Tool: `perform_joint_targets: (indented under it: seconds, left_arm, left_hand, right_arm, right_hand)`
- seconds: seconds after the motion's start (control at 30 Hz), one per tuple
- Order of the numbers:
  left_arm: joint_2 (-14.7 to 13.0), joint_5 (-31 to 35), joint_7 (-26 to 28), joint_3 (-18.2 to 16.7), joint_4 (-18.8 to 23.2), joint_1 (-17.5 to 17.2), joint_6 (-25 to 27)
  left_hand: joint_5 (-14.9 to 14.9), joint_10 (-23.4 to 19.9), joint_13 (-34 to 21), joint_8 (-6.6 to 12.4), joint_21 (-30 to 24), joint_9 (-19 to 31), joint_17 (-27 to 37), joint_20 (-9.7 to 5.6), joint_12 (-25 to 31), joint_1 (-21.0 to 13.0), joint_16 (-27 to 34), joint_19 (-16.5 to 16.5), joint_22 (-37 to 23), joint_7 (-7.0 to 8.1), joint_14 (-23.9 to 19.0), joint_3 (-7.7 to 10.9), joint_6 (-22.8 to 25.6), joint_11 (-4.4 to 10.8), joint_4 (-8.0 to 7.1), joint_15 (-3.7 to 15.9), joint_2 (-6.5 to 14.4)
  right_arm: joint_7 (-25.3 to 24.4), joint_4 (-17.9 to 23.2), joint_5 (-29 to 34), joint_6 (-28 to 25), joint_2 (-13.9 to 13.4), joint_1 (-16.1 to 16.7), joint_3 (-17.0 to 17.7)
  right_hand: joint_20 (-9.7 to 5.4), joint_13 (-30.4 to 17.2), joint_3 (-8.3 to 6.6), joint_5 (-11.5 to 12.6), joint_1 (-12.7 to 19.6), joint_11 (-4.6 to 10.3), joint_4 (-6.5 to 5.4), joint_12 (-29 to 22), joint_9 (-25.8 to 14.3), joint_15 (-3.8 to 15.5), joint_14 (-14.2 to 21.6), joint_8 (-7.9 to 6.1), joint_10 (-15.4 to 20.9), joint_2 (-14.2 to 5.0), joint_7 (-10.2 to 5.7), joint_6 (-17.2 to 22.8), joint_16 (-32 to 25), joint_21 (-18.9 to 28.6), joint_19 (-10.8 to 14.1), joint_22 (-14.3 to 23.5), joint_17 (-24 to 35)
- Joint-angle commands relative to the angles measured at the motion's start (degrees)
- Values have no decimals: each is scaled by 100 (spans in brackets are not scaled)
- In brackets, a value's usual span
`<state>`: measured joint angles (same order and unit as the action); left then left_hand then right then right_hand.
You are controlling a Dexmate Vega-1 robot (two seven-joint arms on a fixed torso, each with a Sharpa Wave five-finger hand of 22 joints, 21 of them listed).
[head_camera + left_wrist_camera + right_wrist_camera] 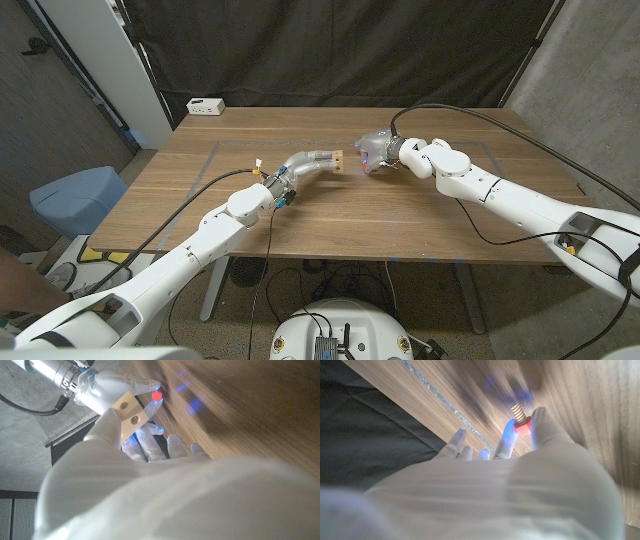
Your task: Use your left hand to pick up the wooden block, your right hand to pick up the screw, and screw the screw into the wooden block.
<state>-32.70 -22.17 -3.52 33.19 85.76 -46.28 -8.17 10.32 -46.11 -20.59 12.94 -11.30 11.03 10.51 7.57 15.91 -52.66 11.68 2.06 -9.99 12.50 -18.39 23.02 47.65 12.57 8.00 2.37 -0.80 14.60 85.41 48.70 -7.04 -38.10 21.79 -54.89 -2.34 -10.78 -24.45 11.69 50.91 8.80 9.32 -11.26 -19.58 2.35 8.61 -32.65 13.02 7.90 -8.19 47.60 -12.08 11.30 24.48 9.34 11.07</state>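
Black curtain is seen behind a wooden tabletop (400, 210), with a white power strip (206, 105) at the far left corner. The wooden block (338, 161) is held up off the tabletop by the left robot hand (310, 163), gripped at one end, with two holes seen on its face in the left wrist view (129, 413). The screw (520, 417), red-headed with a brass thread, is pinched between thumb and a finger of the right robot hand (380, 154), the other fingers being spread. Both hands are raised near table centre, block and screw just beside each other; contact cannot be confirmed, since the tip is hidden in the head view. The red head (157, 395) is seen just past the block's end in the left wrist view, so alignment with a hole is judged not yet reached. Risks: a tilted thread could jam at the hole mouth; the thin pinch could let the screw slip and drop while turning; the block, gripped at one end, could pivot under push force.
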Motion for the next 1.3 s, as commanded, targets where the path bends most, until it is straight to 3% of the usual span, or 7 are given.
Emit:
perform_joint_targets:
  seconds: [0.03,0.87,1.3]
  left_arm:
    - [-5,33,20,4,22,-26,-28]
    - [-23,71,-1,16,76,-105,-141]
    - [11,136,41,37,60,-67,-133]
  left_hand:
    - [49,-60,-34,27,-5,18,12,-5,-5,-21,1,11,-26,-5,-33,-29,85,0,-2,337,45]
    - [50,-62,-46,11,-6,18,10,-12,-34,-17,-3,13,-26,-4,-33,-51,86,0,13,337,51]
    - [52,-61,-52,4,-4,19,10,-10,-49,-13,-8,9,-27,-4,-23,-61,89,0,17,335,59]
  right_arm:
    - [197,448,0,-268,-107,172,203]
    - [710,1375,-161,-797,-337,472,691]
    - [442,1583,-588,-1065,-324,704,995]
  right_hand:
    - [-466,-17,-24,4,28,-24,-26,-30,-35,539,41,-44,40,-6,8,43,-16,-22,44,11,32]
    - [-448,-18,-18,-10,-17,-44,-47,-16,-100,521,59,-138,97,-3,44,55,-2,-44,59,13,41]
    - [-419,-18,-16,-15,-50,-96,-60,-27,-127,510,103,-186,176,-8,60,75,-12,-39,100,13,46]
